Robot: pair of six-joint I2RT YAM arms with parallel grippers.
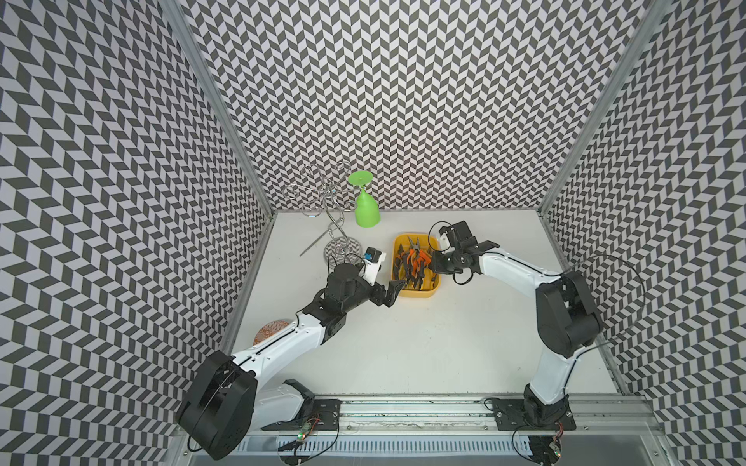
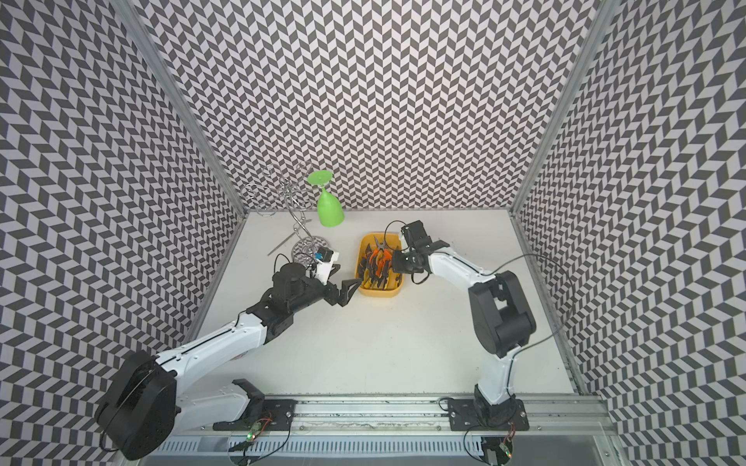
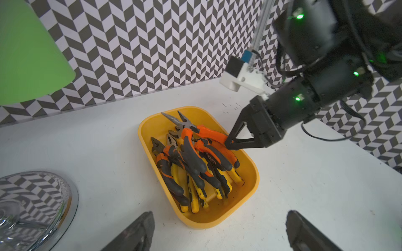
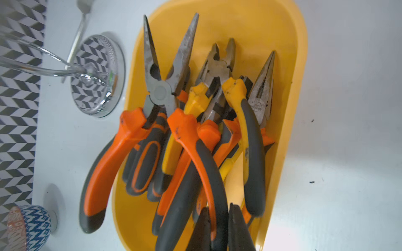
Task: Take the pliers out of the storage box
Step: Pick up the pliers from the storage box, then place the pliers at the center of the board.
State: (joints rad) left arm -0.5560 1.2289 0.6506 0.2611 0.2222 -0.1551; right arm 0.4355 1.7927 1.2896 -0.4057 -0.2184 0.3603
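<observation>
Top views: one box [image 1: 420,293] mid-worktop [image 1: 403,355], pliers [image 1: 415,262] piled inside. Two tools: right tool [image 1: 431,263] over box's right rim, at pile; left tool [image 1: 393,291] at box's near-left corner.

Left wrist: right tool [image 3: 228,144] pinched tight on orange handle of topmost pliers [image 3: 187,126]. Left tool [image 3: 219,214] spread wide, empty.

Right wrist: orange handle between right tool [image 4: 219,226] fingers. Three jaw heads clear, rest overlapped; total cannot tell.

The right claw [image 1: 431,262] dips into the storage box [image 1: 422,293] of pliers [image 1: 415,258]; the left claw [image 1: 394,291] hovers alongside.
</observation>
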